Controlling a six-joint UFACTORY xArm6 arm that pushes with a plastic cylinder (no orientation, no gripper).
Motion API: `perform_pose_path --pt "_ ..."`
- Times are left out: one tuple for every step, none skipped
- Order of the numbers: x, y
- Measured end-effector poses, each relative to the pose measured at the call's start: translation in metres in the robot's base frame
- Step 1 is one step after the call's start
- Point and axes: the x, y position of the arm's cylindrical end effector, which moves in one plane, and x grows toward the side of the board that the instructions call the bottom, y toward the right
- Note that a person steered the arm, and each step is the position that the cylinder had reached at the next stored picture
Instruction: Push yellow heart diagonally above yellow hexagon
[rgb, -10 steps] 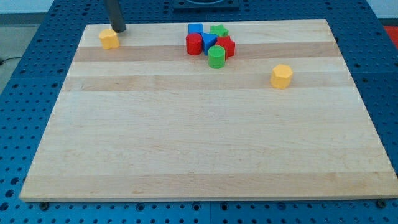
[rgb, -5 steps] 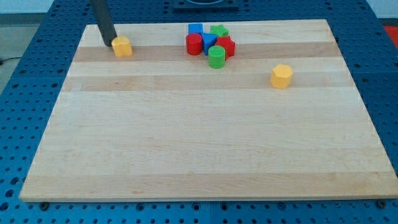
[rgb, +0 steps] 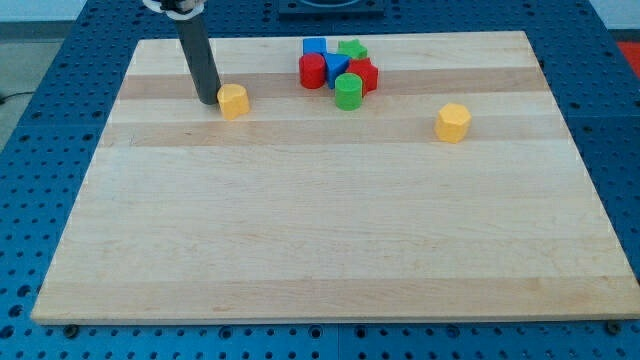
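The yellow heart (rgb: 233, 101) lies on the wooden board (rgb: 330, 230) toward the view's upper left. My tip (rgb: 208, 99) stands right against its left side, touching it. The yellow hexagon (rgb: 453, 122) sits far off toward the view's right, slightly lower in the view than the heart.
A tight cluster sits near the view's top centre: a blue block (rgb: 314, 47), a green star (rgb: 352, 49), a red block (rgb: 312, 71), a blue block (rgb: 336, 67), a red block (rgb: 364, 75) and a green cylinder (rgb: 348, 91). Blue perforated table surrounds the board.
My tip has moved to the view's right and slightly down, pushing the yellow heart with it from the upper left corner toward the cluster. The other blocks have not moved.
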Motion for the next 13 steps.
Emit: perform_pose_path --pt "0.005 0.0" --pt "0.007 0.001" --pt "-0.004 0.0" --pt "-0.001 0.014" --pt "0.02 0.021" --pt "0.037 0.038" --pt "0.046 0.059" --pt "0.052 0.079" --pt "0.052 0.103" --pt "0.058 0.128" --pt "0.07 0.146" --pt "0.071 0.157" --pt "0.072 0.155"
